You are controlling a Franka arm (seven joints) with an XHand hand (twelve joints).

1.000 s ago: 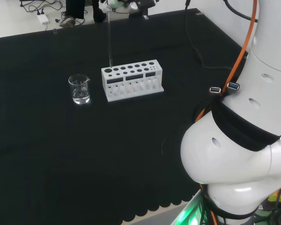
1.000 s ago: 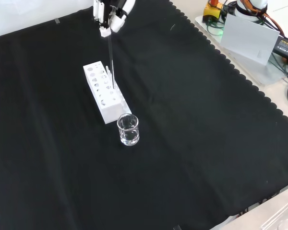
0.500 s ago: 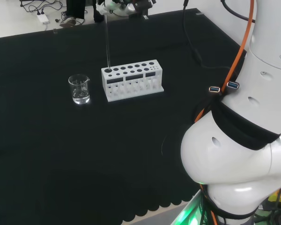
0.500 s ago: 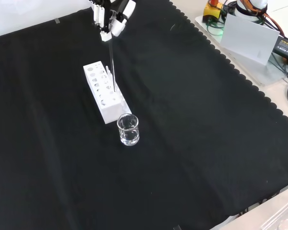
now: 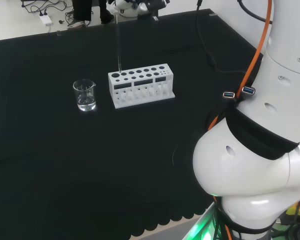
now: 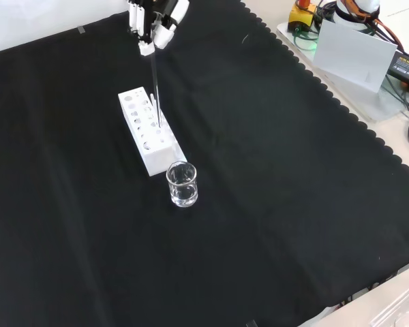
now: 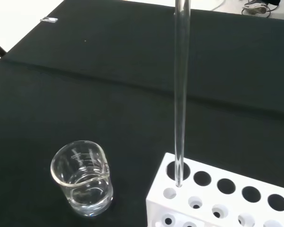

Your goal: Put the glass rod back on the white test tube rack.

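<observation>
— Holding what, up at the far edge of the black-clothed counter (image 6: 273, 204)?

— Pinching the top of a long, thin clear glass rod (image 6: 154, 88), fingers (image 6: 144, 41) of the black and white robot hand (image 6: 155, 17) curled round it. Seen at the front view's top, above the far end of the rack.

— Hanging how?

— Close to upright, leaning slightly in the front view. Running down from the robot hand to the white plastic test tube rack with rows of round holes (image 6: 148, 131). In the wrist view, lower tip of the glass rod (image 7: 181, 94) sitting right at the large corner hole of the rack (image 7: 217, 198), the hole nearest the beaker. Cannot tell whether resting inside that hole or hovering just over its rim.

— Same in the head view?

— Yes: rod (image 5: 118, 45) dropping from the hand (image 5: 127, 6) at the top edge to the left end of the rack (image 5: 141, 85).

— Anything else on the cloth?

— Standing just beside the rack's near end in the front view, a small clear glass beaker with a pouring lip (image 6: 182, 184), apart from the rack, not touching. Left of the rack in the head view (image 5: 84, 95). Holding a little clear liquid at the bottom, seen in the wrist view (image 7: 83, 177).
</observation>
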